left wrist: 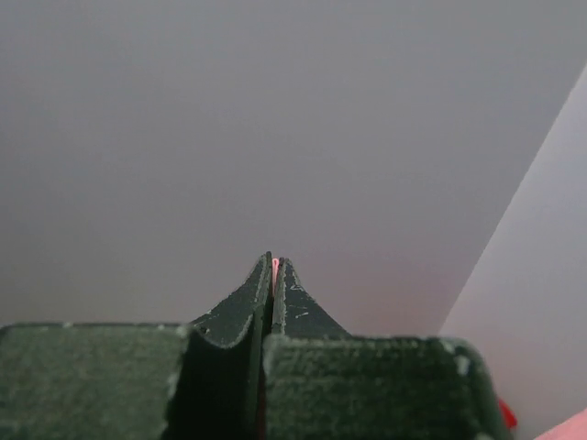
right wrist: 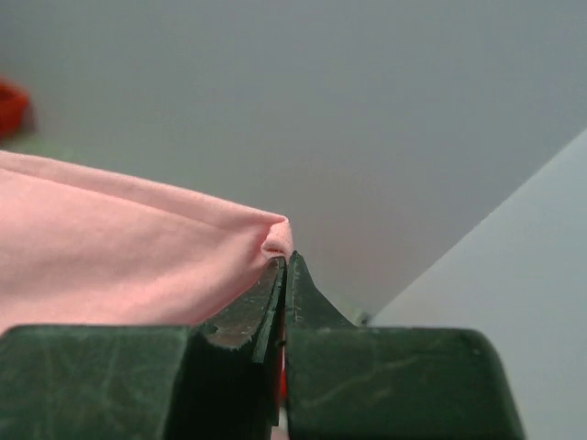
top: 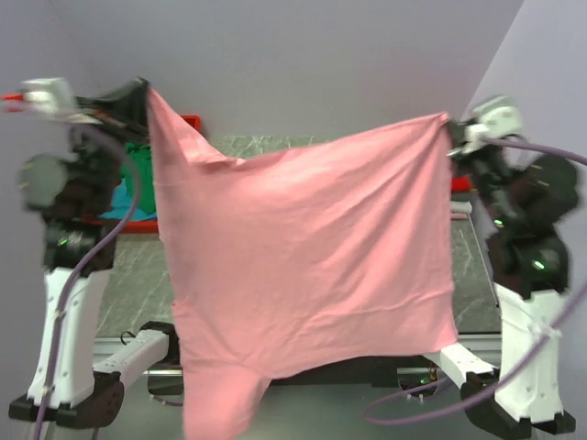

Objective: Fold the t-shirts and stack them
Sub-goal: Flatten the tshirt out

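Observation:
A salmon pink t-shirt [top: 303, 266] hangs spread wide in the air between my two grippers and covers most of the table. My left gripper [top: 145, 92] is shut on its upper left corner, high at the far left. In the left wrist view only a thin pink sliver [left wrist: 275, 267] shows between the closed fingertips. My right gripper [top: 449, 128] is shut on the upper right corner. In the right wrist view the pink cloth [right wrist: 128, 257] runs off to the left from the fingertips. A sleeve hangs low past the table's near edge [top: 215, 403]. Green and teal shirts [top: 138, 179] lie at the far left.
A red plastic bin [top: 188, 124] stands at the far left behind the hanging shirt, holding the green and teal cloth. The grey marbled table [top: 138, 284] shows to the left and right of the shirt. A red object [top: 460, 185] peeks out at the far right.

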Controlling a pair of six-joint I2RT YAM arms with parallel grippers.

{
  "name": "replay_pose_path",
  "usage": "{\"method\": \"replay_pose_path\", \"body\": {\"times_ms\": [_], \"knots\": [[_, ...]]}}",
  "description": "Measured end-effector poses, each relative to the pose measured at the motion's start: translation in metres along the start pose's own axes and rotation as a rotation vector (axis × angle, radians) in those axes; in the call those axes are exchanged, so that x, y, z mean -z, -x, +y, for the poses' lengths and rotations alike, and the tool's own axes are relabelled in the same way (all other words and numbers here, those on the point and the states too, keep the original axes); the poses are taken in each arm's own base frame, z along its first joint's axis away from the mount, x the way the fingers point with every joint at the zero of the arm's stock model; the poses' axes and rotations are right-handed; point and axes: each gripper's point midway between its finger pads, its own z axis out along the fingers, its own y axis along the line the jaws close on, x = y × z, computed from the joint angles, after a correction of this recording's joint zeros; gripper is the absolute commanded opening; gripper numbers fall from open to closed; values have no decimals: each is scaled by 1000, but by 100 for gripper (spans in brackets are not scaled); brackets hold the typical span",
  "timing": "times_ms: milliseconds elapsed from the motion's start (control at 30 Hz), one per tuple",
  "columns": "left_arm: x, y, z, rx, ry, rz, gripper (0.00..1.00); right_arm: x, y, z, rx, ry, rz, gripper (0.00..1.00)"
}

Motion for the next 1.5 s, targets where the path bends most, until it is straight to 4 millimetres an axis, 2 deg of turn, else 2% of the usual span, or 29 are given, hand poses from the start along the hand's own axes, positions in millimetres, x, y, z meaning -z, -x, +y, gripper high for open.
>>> {"method": "replay_pose_path", "body": {"times_ms": [67,133,167,200,267,300,333,400,467,500,567,633,700,800,900,933,1033,1133,1200,1267,1367,1500], "knots": [[-4,-66,22,23,34,119,1,-20,-65,28,-28,67,112,0],[-4,-133,44,49,67,235,0,-33,-118,53,-52,122,194,0],[-3,-178,59,66,92,313,0,-40,-151,68,-65,154,245,0],[-1,-209,68,76,109,367,0,-46,-177,80,-76,179,284,0],[6,-301,99,110,170,542,0,-56,-241,108,-102,234,386,0],[9,-331,108,122,189,601,0,-60,-273,122,-114,262,444,0],[14,-371,121,137,212,676,0,-63,-298,133,-124,286,494,0],[28,-440,141,170,258,814,0,-71,-344,149,-140,325,584,0],[42,-497,158,206,298,925,0,-78,-378,157,-150,347,650,0],[47,-517,164,225,313,962,0,-80,-390,159,-155,355,674,0],[52,-542,172,252,332,1008,0,-81,-407,161,-161,367,712,0],[48,-548,175,272,334,1019,0,-83,-410,159,-155,372,713,0],[37,-543,174,278,324,1002,0,-89,-402,154,-146,371,690,0],[10,-524,173,273,291,935,0,-99,-379,146,-138,372,631,0],[1,-501,171,267,277,899,0,-102,-350,138,-135,375,574,0],[-2,-492,170,264,271,886,0,-101,-334,133,-132,374,547,0],[-16,-451,162,242,245,820,0,-99,-288,120,-124,368,464,0],[-32,-397,148,207,199,724,0,-95,-236,103,-104,345,360,0],[-40,-363,135,181,160,662,0,-90,-207,94,-90,328,302,0],[-47,-334,124,154,127,609,0,-86,-187,87,-81,314,261,0],[-53,-319,119,130,106,580,0,-83,-179,84,-84,305,247,0],[-47,-328,122,121,114,617,0,-83,-191,89,-102,315,289,0]]}}
